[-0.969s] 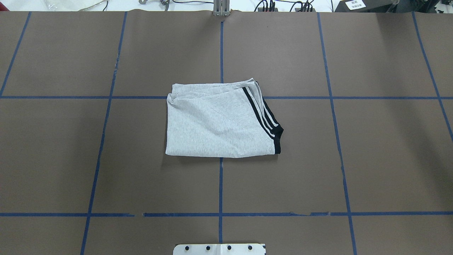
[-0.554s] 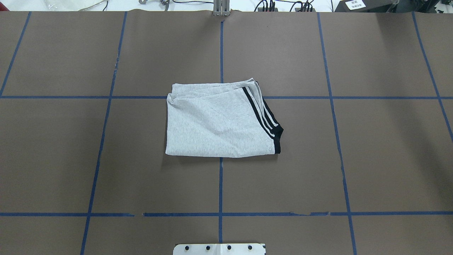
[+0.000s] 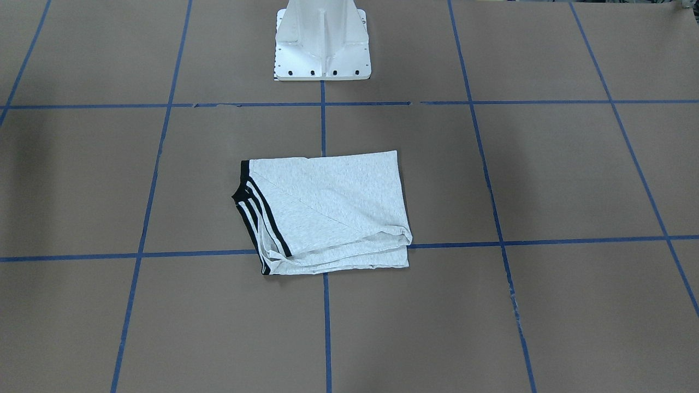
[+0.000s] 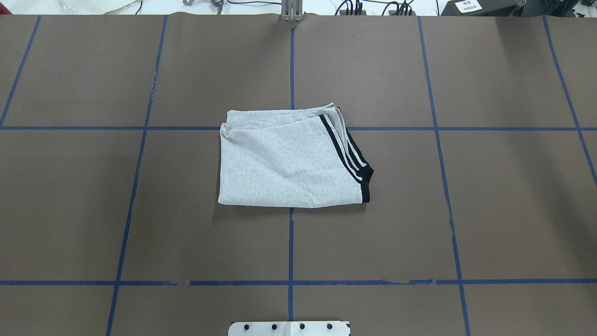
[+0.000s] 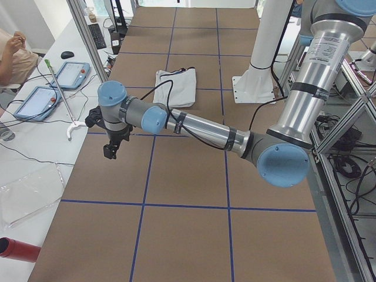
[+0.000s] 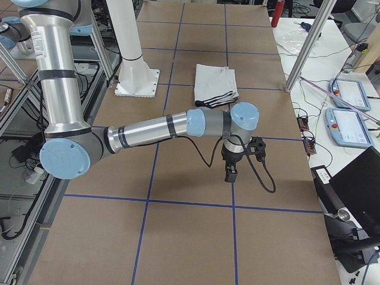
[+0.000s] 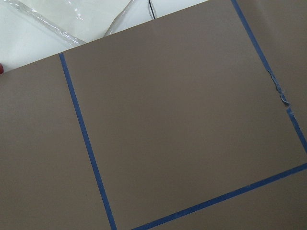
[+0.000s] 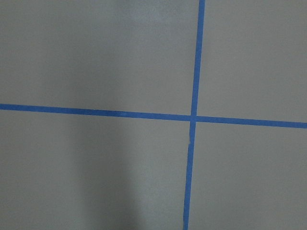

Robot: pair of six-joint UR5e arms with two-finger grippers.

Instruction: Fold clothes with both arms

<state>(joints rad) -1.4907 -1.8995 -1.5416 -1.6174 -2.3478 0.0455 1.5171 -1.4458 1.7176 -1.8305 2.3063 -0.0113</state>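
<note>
The grey T-shirt [image 4: 284,163] lies folded into a compact rectangle at the middle of the brown table, black-and-white stripe trim on its right edge; its printed front is hidden. It also shows in the front view [image 3: 327,213], the left view [image 5: 176,87] and the right view [image 6: 215,83]. Neither arm shows in the overhead or front view. The left gripper [image 5: 110,150] hangs over bare table far from the shirt, near the table's far edge. The right gripper [image 6: 230,175] hangs over bare table, also far from the shirt. I cannot tell whether either is open or shut.
The white pedestal [image 3: 322,43] stands at the robot side of the table [image 4: 140,210], which carries a blue tape grid. Side benches hold tablets [image 5: 69,73] and cables. A seated person [image 5: 14,53] is at the left end. A red cylinder [image 5: 17,249] lies on that bench.
</note>
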